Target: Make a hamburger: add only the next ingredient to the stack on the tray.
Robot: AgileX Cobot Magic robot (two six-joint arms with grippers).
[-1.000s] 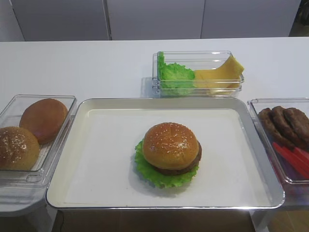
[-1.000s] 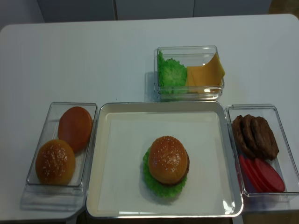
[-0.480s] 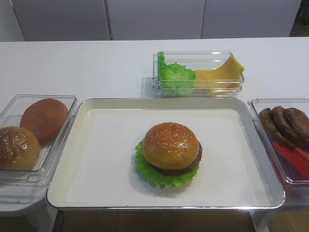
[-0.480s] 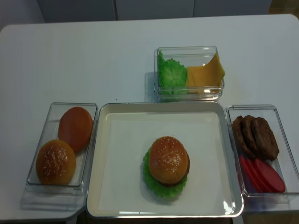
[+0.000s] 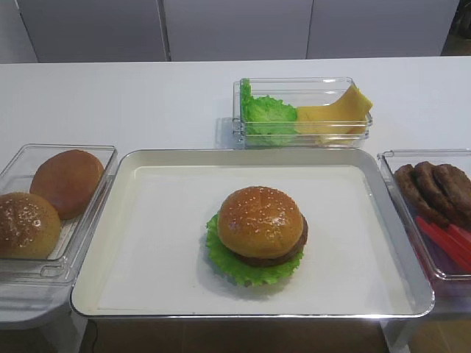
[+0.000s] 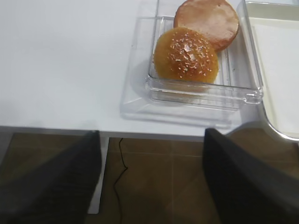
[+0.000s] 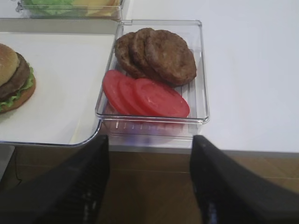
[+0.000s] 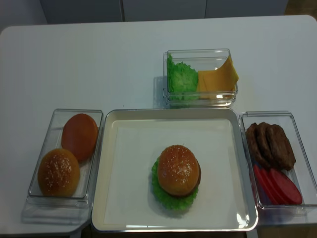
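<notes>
The hamburger [image 5: 257, 235] stands in the middle of the tray [image 5: 147, 243]. It has a ruffled lettuce leaf [image 5: 227, 265] on a bottom bun, a dark patty [image 5: 285, 254] on that, and a sesame-seeded bun top [image 5: 260, 219] sitting on the patty. From above, the bun top [image 8: 177, 169] covers the stack. My left gripper [image 6: 152, 154] hangs open and empty above and just past the table's front edge, in front of the bun box. My right gripper [image 7: 149, 149] is likewise open and empty, above and just past the edge by the patty box. Neither gripper shows in the high views.
A clear box on the left [image 5: 88, 213] holds a second sesame bun [image 6: 186, 55] and a smooth seedless bun [image 6: 208, 21]. The right box [image 7: 198, 60] holds several patties [image 7: 159, 53] and tomato slices [image 7: 149, 98]. A back box [image 5: 353, 132] holds lettuce and cheese.
</notes>
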